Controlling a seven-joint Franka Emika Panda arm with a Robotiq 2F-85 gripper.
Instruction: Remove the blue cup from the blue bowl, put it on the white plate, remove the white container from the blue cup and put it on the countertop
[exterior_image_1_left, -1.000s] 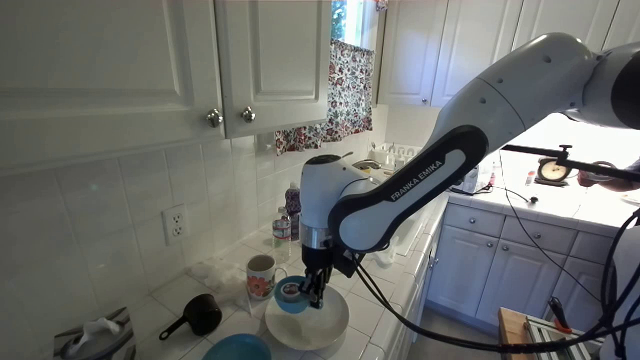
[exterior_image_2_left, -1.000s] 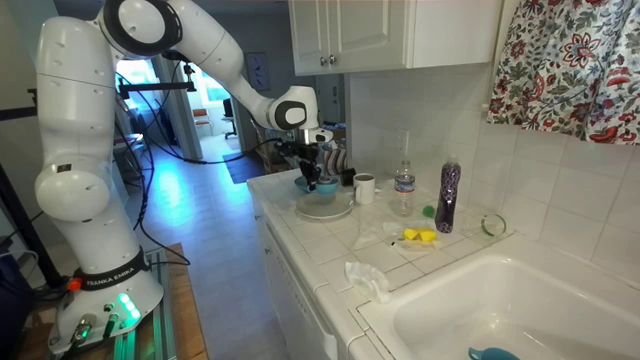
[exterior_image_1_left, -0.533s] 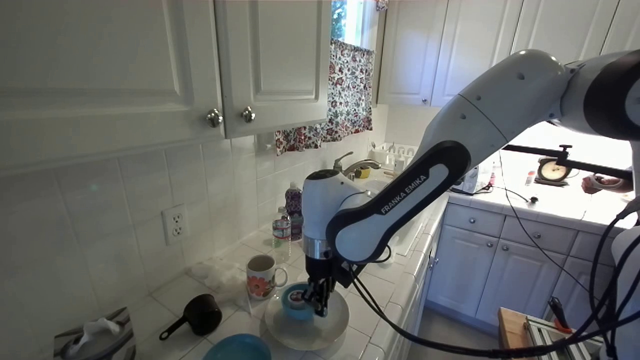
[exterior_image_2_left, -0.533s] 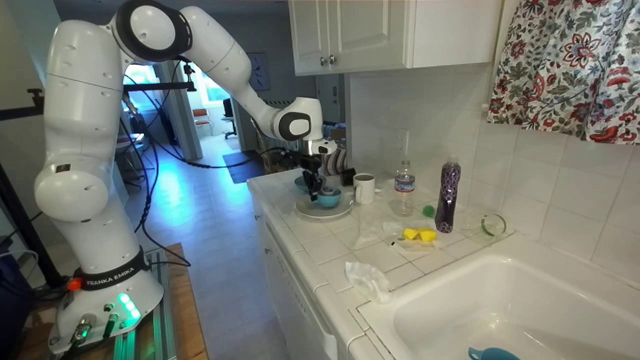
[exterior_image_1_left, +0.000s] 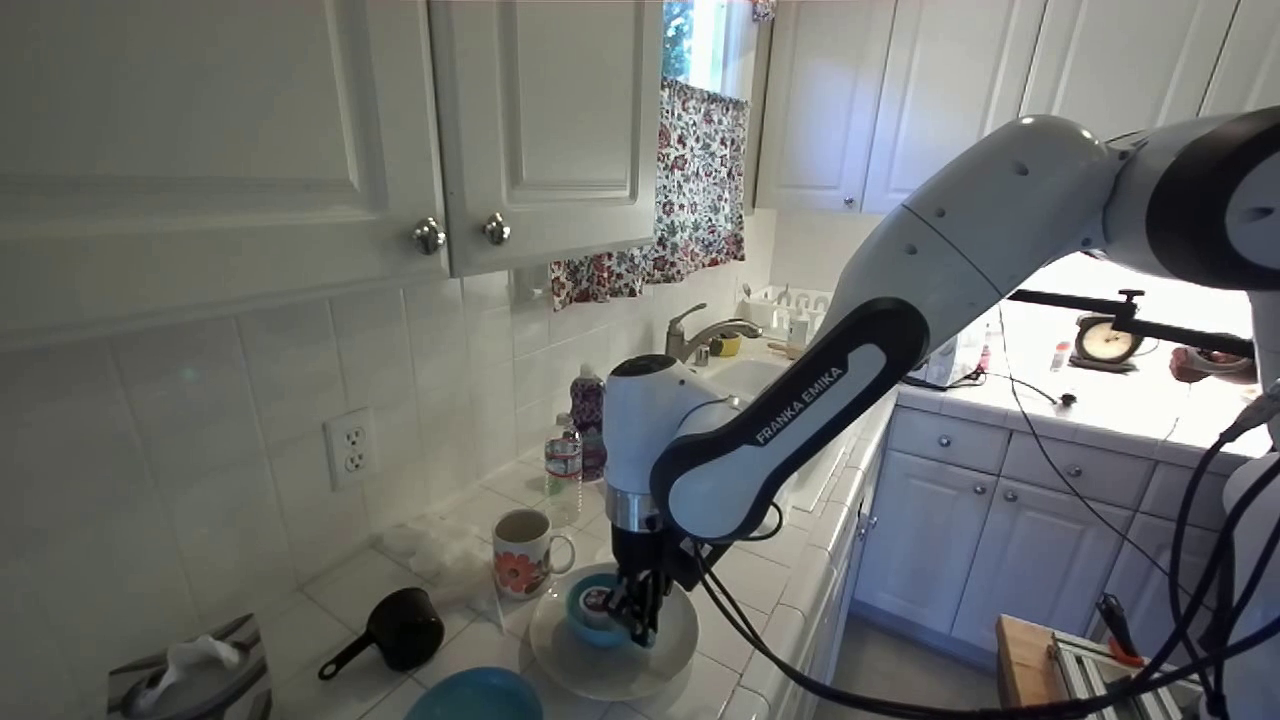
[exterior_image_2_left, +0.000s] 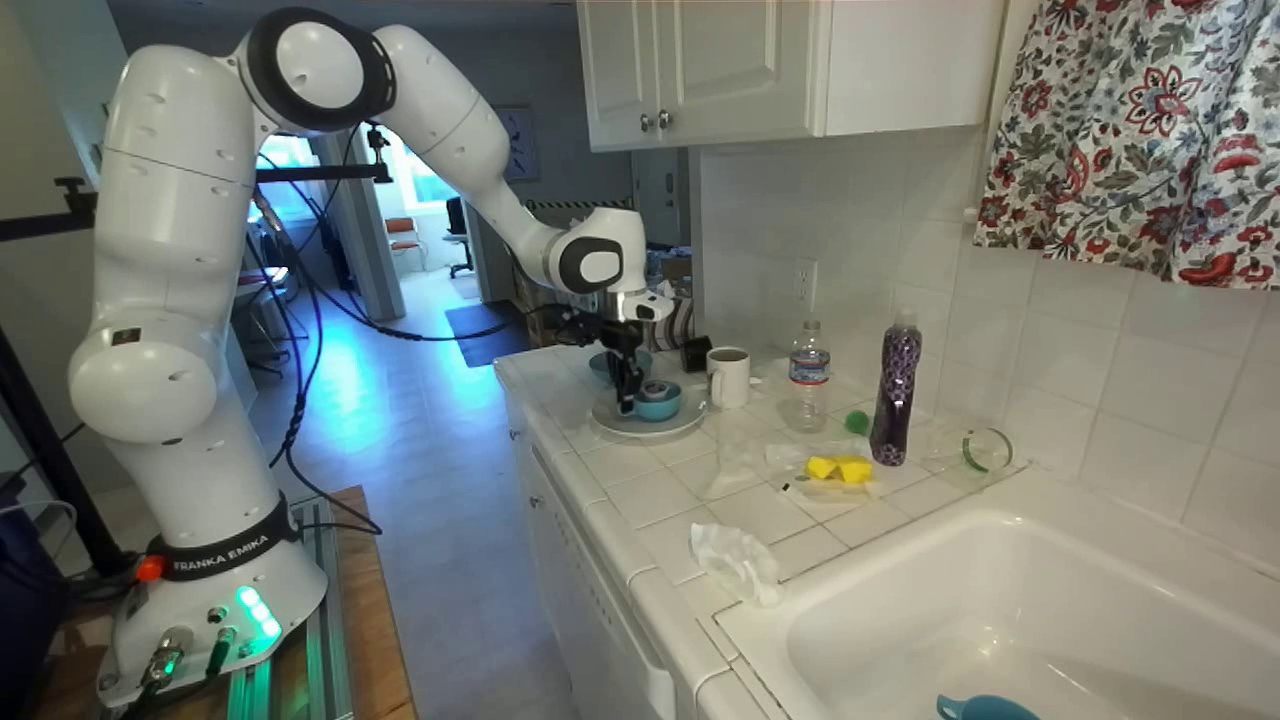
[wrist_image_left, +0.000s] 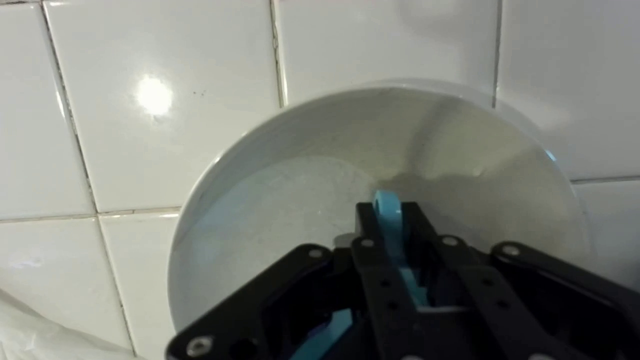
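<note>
My gripper (exterior_image_1_left: 641, 632) is opening around the handle of the blue cup (exterior_image_1_left: 590, 634); the light-blue handle also shows between the fingertips in the wrist view (wrist_image_left: 389, 215). The cup is upright within the outline of the white plate (exterior_image_1_left: 668, 640); I cannot tell whether it touches the plate. In an exterior view the cup (exterior_image_2_left: 658, 408) is beside my fingers, over the plate (exterior_image_2_left: 625, 428). The small white container (exterior_image_1_left: 595, 600), with a dark top, sits inside the cup. The blue bowl (exterior_image_1_left: 475, 695) stands apart on the countertop (exterior_image_1_left: 735, 610), partly cut off by the frame's edge.
A white mug with a red flower (exterior_image_1_left: 522, 555) stands close to the plate. A black pot (exterior_image_1_left: 405, 630) lies near the wall. A water bottle (exterior_image_2_left: 808, 375), a purple bottle (exterior_image_2_left: 895, 392) and yellow pieces (exterior_image_2_left: 840, 469) lie toward the sink (exterior_image_2_left: 980, 600).
My gripper has moved down with the blue cup in it, and the cup with its container has come from above the plate's far edge to low over or on the plate.
</note>
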